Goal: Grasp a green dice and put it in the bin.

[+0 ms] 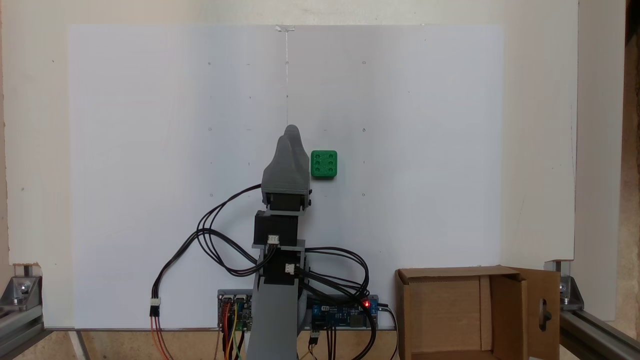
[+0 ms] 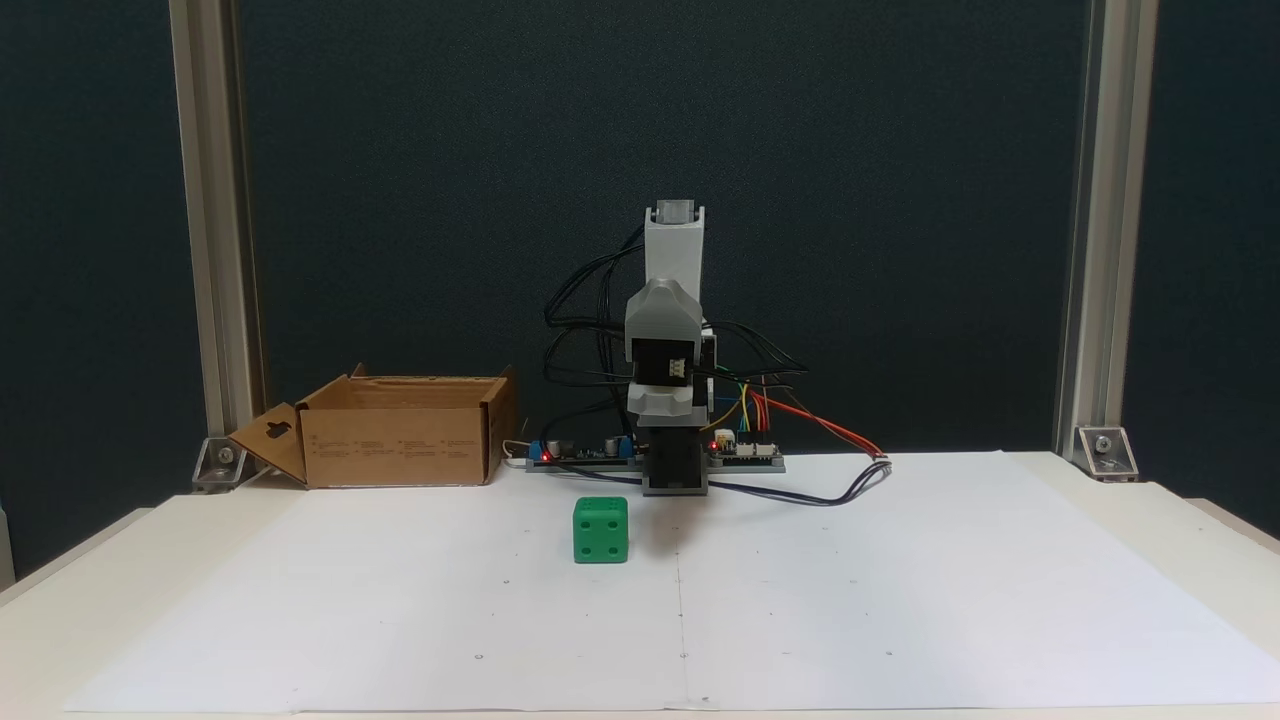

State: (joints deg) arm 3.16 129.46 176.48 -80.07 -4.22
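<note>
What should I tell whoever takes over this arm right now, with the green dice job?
Hand: holds nothing, beside the dice; whether it is open or shut cannot be told.
Green dice: on the white sheet, just right of the hand in the top-down fixed view, six pips up.
Bin: open by the arm's base, nothing seen inside.
Done: nothing.
Left: grasp the dice, carry it to the bin, drop it in.

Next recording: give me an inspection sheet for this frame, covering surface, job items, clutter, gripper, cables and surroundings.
Surface: white paper sheet covering the table.
Job items: green dice on the paper, six pips up, apart from the arm; cardboard box open beside the arm's base, nothing seen in the part of its inside that shows.
Clutter: nothing seen.
Gripper: gripper beside the dice, not on it; jaws overlap, state unclear.
Cables: black cables looping from the arm; coloured wires at the circuit boards.
Surroundings: dark backdrop, aluminium posts.
</note>
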